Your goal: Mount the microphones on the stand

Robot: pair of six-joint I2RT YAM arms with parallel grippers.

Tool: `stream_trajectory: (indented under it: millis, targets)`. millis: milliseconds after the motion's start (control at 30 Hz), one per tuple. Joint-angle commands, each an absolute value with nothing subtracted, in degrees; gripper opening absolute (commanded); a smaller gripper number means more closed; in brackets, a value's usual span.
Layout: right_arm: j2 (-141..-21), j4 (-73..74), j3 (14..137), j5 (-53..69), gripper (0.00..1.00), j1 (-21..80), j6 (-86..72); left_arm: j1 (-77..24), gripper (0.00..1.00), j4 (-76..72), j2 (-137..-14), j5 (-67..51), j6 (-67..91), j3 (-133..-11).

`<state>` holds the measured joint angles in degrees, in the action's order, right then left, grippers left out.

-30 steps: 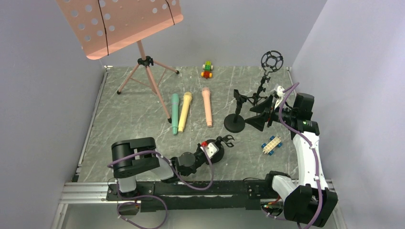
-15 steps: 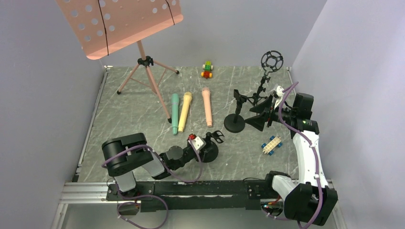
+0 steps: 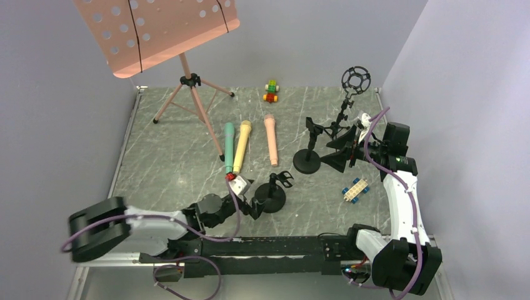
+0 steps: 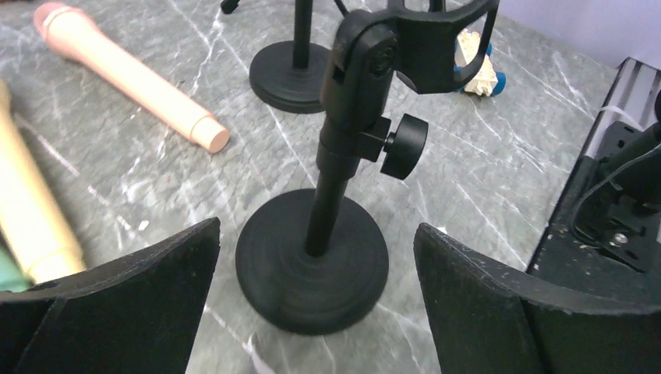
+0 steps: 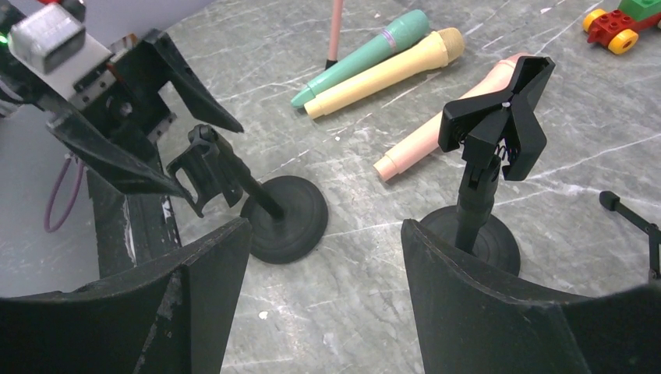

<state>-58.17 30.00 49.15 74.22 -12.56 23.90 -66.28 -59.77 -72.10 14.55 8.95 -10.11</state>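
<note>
Microphones [image 3: 242,145] lie side by side on the surface [image 3: 175,156], teal, yellow and pink, with their long axes running away from the arms and the narrow tails nearest. They sit just beyond the left gripper [image 4: 316,234], off to its left; its jaws stand wide apart either side of the short stand [image 4: 312,261], gripping nothing. Right gripper [image 5: 326,226], also apart and empty, is farther off, so the left arm looks better placed

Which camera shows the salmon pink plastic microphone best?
Top external: the salmon pink microphone lies whole and unobstructed. Left wrist pushes it into a corner; in right wrist a black stand clip covers part.
</note>
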Motion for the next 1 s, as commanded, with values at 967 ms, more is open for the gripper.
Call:
stream_trajectory:
  millis: [967]
  targets:
    - [-55.85, 29.88, 48.23, 72.03, 0.85, -12.39, 29.18, -29.71, 0.9, 31.42, -92.57, 3.36, 26.42, -77.04]
